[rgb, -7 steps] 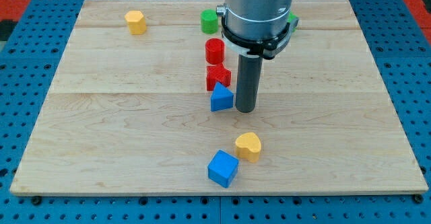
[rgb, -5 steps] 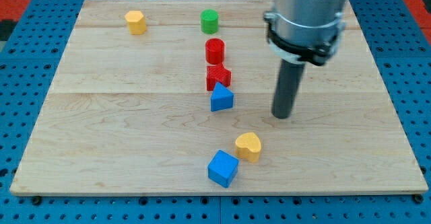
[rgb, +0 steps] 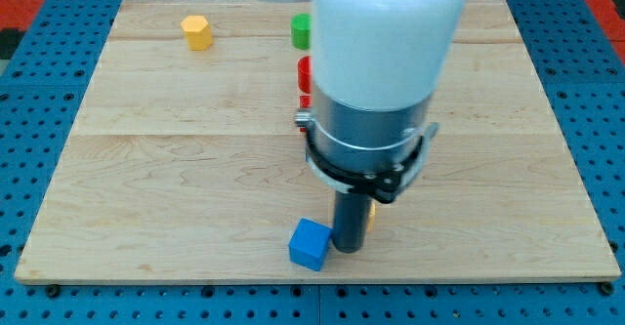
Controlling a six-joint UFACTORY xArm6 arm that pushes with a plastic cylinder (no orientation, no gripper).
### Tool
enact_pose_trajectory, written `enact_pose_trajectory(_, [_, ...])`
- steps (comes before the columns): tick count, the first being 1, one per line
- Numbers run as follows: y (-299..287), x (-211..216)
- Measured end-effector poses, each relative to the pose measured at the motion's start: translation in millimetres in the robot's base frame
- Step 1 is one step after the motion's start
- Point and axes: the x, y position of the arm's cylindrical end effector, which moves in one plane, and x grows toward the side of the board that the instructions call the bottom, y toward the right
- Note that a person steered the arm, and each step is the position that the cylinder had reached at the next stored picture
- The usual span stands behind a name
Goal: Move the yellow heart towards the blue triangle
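My tip (rgb: pixel 347 248) is low on the board, near the view's bottom. It stands just right of the blue cube (rgb: pixel 311 244), very close to it or touching. The yellow heart (rgb: pixel 371 214) is almost fully hidden behind the rod; only a thin yellow-orange sliver shows at the rod's right side. The blue triangle is hidden behind the arm body. The arm covers the board's centre.
A yellow hexagonal block (rgb: pixel 196 32) sits at the view's top left. A green block (rgb: pixel 300 31) and a red cylinder (rgb: pixel 304 73) peek out at the arm's left edge. The board's front edge (rgb: pixel 312 278) is close below the tip.
The arm swung from right of the blue triangle down to the view's bottom. The tip now stands beside the blue cube, which has shifted slightly left. The heart and triangle became hidden.
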Motion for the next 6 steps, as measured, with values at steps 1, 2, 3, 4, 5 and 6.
enact_pose_trajectory(1, [-4.2, -9.6])
enact_pose_trajectory(2, [-3.5, -11.5])
enact_pose_trajectory(3, [20.0, -11.5])
enact_pose_trajectory(4, [53.6, -11.5])
enact_pose_trajectory(5, [57.2, -19.2])
enact_pose_trajectory(6, [43.6, -27.3])
